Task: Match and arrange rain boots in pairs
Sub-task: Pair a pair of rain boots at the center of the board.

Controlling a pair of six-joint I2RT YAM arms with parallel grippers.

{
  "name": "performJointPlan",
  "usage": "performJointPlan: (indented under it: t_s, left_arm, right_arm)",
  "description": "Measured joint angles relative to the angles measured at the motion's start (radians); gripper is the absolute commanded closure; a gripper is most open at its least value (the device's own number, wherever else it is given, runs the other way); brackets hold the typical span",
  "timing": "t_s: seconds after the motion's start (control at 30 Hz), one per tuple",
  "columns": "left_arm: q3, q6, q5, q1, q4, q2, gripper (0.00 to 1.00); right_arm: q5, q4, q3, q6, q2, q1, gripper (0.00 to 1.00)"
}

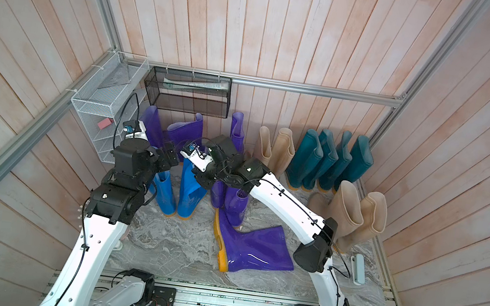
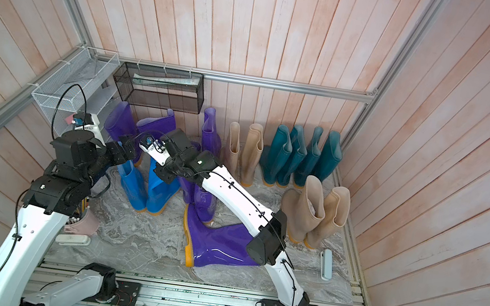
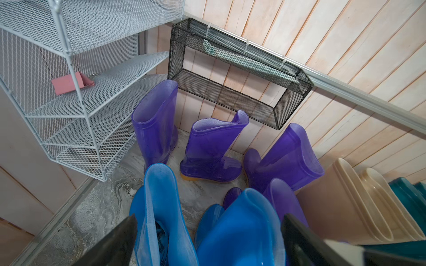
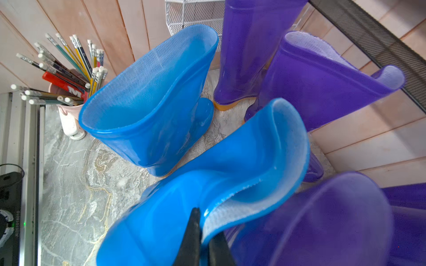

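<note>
1. Right wrist view: the right fingers (image 4: 192,232) are pinched tight on the folded top rim of a bright blue boot (image 4: 207,175), low in the frame. The second blue boot (image 4: 147,103) stands upright just beside it at centre left.
2. Left wrist view: the left fingers (image 3: 299,239) are spread fully apart at the bottom edge and grip nothing, with both blue tops showing between them.
3. In both top views the two blue boots stand left of centre on the grey marbled surface (image 1: 177,245).
4. One purple boot (image 1: 252,247) lies on its side at centre, and other purple boots (image 1: 187,132) stand behind it.
5. Four teal boots (image 1: 331,163) line the back wall at upper right. A beige pair (image 1: 273,151) stands to their left and another beige pair (image 1: 349,215) below them.
</note>
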Motion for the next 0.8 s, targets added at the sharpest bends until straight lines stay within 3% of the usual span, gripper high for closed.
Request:
performJointPlan:
  t_s: [0.27,0.53,0.6,0.8]
  left_arm:
    - [0.0,0.005,0.0,0.005,0.001,0.0,0.0]
    - [0.0,0.005,0.0,0.01,0.011,0.002,0.0]
    - [0.0,0.005,0.0,0.01,0.014,0.002,0.0]
    - [-0.002,0.001,0.02,0.011,0.027,0.002,0.0]
  right_arm:
    - [-0.031,0.129,-0.134,-0.115,-0.017,-0.014,1.0]
    - [-0.106,0.316,-0.309,-0.129,-0.074,-0.036,1.0]
    - [-0.119,0.347,-0.337,-0.13,-0.08,-0.037,0.83]
    - [-0.122,0.416,-0.372,-0.114,-0.129,-0.037,0.5]
